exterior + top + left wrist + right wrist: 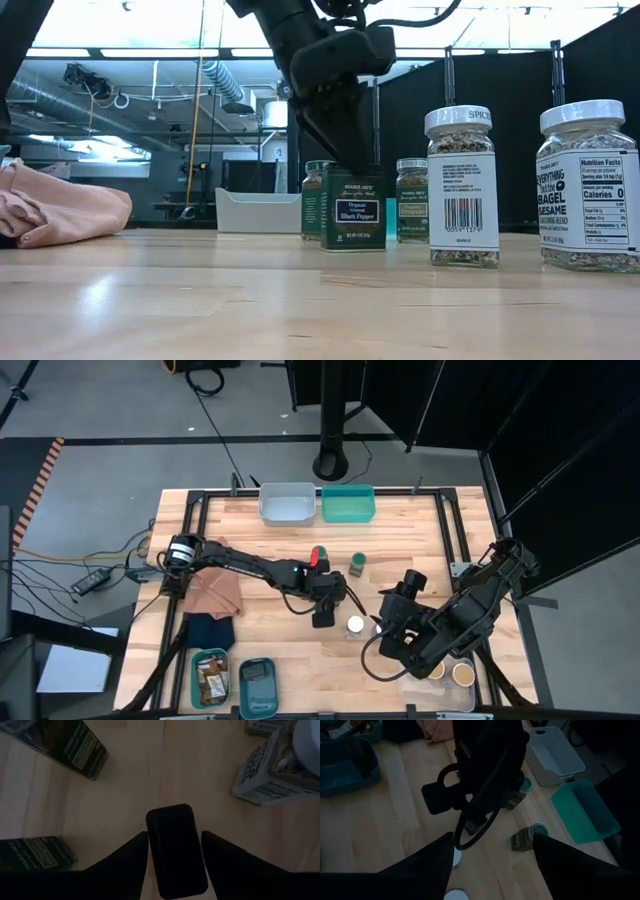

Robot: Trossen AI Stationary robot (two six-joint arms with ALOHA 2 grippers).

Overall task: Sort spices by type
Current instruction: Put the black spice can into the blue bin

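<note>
My left gripper (352, 165) comes down from above on a small black pepper box (353, 210) that stands upright on the table mid-table (325, 610); it is closing on it. Two green-lidded jars stand close by. A white-lidded jar (355, 625) stands just to the box's right. In the low view, two white-lidded jars (463, 185) (595, 185) and two green-lidded jars (412, 200) stand upright. My right gripper (492, 865) hangs open above the table's right half, holding nothing. My left gripper is closing on the black box with its two fingers at the box's top end (175, 820), one finger (135, 855) on each narrow side. The fingers come from above, pointing down. The box stands upright with its bottom on the table.
A grey bin (287, 502) and a green bin (348, 503) sit at the far edge. Brown cloth (212, 592) and dark blue cloth (208, 630) lie on the left, with two teal bins (209, 675) (257, 685) near them. Tan-topped jars (437, 670) (462, 674) stand near right.
</note>
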